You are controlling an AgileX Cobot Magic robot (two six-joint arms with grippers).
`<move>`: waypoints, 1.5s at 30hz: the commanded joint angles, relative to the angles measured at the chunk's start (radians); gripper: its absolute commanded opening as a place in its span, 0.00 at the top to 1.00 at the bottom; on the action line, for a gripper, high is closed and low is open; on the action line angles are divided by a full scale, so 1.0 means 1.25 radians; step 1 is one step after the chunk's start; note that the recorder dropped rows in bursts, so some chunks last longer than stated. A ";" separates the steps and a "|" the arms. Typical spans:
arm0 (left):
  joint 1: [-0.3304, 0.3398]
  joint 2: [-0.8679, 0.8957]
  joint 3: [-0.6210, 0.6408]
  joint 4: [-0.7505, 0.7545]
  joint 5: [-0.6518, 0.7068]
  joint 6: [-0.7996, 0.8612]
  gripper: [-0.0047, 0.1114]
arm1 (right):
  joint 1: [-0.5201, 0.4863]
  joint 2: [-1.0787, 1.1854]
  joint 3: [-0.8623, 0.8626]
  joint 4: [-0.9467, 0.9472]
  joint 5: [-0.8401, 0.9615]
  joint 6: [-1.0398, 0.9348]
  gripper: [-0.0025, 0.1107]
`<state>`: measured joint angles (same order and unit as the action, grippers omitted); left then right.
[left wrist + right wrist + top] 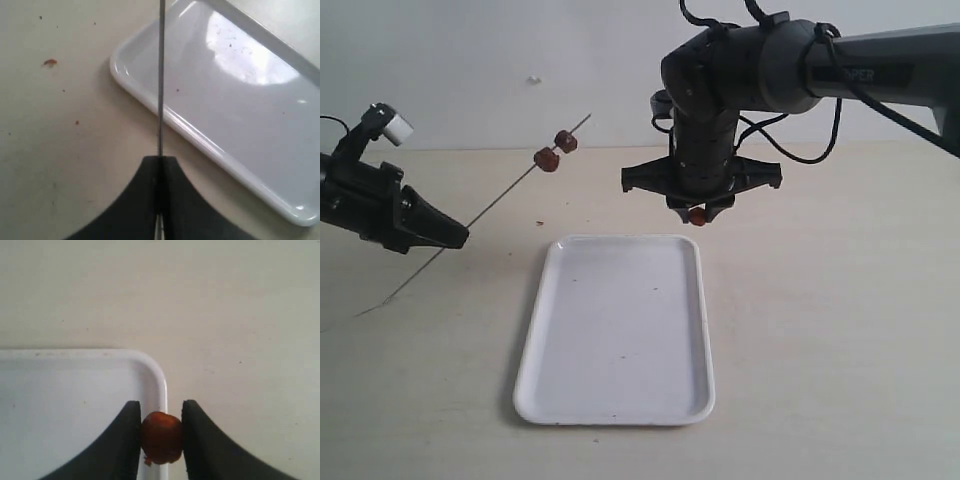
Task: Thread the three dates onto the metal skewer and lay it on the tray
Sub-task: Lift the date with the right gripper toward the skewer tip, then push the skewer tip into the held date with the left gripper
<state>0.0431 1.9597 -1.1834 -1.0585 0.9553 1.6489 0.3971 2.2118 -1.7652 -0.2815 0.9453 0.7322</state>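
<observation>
Left jaws: pressed fully together on the metal skewer (pixel 500 193). In the left wrist view the two black fingers (pixel 140 200) meet with only the thin rod (pixel 161 75) between them. The skewer leaves the jaws at a slant, rising toward the far side of the worktop (pixel 820 350), to the left of the tray (pixel 620 330). A shorter length trails out behind the jaws toward the near left.

Dates on the skewer: two. The lower date (pixel 547 159) and the upper date (pixel 566 142) sit near the far end of the rod, just beside each other. I cannot tell whether they touch. A bare stretch of rod shows past the upper one.

Right jaws: closed partway, gripping the third date (pixel 161 437) (pixel 698 214) between the two fingertips (pixel 125 440). The fruit fills the gap, with a pad against each side. The jaws point downward, and the date hangs over the rim at the tray's far right corner (pixel 159 375).

Tray: it lies flat on the worktop between my two arms, white, with nothing resting in it but a few dark specks (pixel 177 90).

Worktop: a small reddish crumb (pixel 49 62) lies apart from the tray's corner (pixel 120 65).
</observation>
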 commanded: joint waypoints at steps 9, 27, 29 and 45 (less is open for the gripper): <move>-0.120 -0.001 0.004 0.128 0.032 -0.168 0.96 | -0.033 -0.028 0.001 -0.024 -0.031 0.103 0.73; -0.131 -0.001 0.042 0.113 -0.046 -0.140 0.96 | -0.075 -0.028 0.001 0.091 -0.089 0.127 0.73; -0.131 -0.001 0.067 0.111 -0.053 -0.089 0.96 | -0.078 -0.028 0.001 0.091 -0.098 0.134 0.73; -0.229 -0.001 0.109 -0.041 -0.218 0.000 0.96 | -0.078 -0.028 0.001 0.201 -0.121 0.121 0.73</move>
<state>-0.2325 1.9597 -1.0488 -1.0829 0.6883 1.6416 0.3022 2.1908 -1.7652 -0.0440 0.8061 0.8903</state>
